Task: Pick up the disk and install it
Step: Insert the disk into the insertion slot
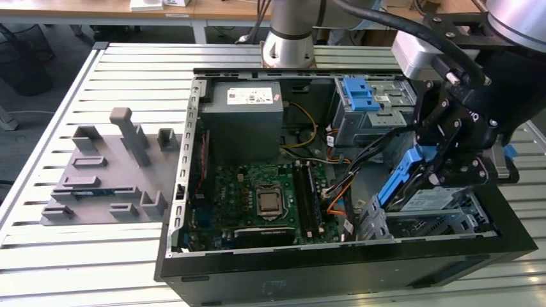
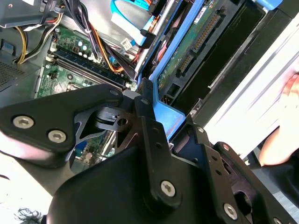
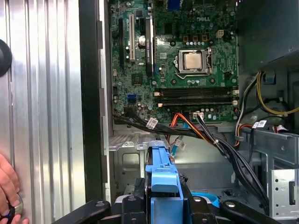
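My gripper (image 1: 444,167) is shut on the disk (image 1: 408,184), a flat silver drive with blue side rails. It holds the disk tilted, low end down, just over the metal drive bay (image 1: 439,224) in the case's corner at the exterior view's right. In the second wrist view the disk's green underside (image 2: 189,44) and a blue rail (image 2: 167,113) show between the black fingers (image 2: 145,109). The first wrist view shows the blue rail (image 3: 163,179) clamped in the gripper (image 3: 163,205), above the bay floor.
The open computer case (image 1: 183,192) holds a green motherboard (image 1: 265,192), a grey power-supply box (image 1: 243,112), a blue latch on a grey cage (image 1: 362,96) and loose cables (image 3: 219,144) near the bay. A grey fixture (image 1: 111,166) lies at the exterior view's left. A person's hand (image 3: 7,186) rests beside the case.
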{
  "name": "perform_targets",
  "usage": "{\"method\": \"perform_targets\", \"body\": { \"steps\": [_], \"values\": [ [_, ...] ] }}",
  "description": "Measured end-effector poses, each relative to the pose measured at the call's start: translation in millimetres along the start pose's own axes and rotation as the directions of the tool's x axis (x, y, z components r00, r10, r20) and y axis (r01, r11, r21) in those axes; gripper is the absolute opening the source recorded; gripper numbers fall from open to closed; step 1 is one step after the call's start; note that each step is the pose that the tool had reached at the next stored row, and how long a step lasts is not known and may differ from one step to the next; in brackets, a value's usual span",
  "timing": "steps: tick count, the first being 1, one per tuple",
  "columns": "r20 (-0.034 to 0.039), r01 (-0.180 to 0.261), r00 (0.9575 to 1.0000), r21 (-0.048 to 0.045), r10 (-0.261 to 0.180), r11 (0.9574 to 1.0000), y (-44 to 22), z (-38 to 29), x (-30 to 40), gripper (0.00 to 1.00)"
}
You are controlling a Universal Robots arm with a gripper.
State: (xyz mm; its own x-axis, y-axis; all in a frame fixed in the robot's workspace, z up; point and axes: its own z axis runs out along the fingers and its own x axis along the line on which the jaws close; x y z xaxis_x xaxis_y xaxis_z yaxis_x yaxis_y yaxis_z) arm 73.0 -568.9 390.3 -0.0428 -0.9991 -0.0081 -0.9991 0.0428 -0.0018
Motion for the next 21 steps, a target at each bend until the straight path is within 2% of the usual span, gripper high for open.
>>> {"method": "perform_targets", "body": {
  "steps": [21],
  "values": [
    [0.0001,0.0,1.0,0.0,0.0,1.0,-0.1,17.2,0.3,0.36]
  ]
}}
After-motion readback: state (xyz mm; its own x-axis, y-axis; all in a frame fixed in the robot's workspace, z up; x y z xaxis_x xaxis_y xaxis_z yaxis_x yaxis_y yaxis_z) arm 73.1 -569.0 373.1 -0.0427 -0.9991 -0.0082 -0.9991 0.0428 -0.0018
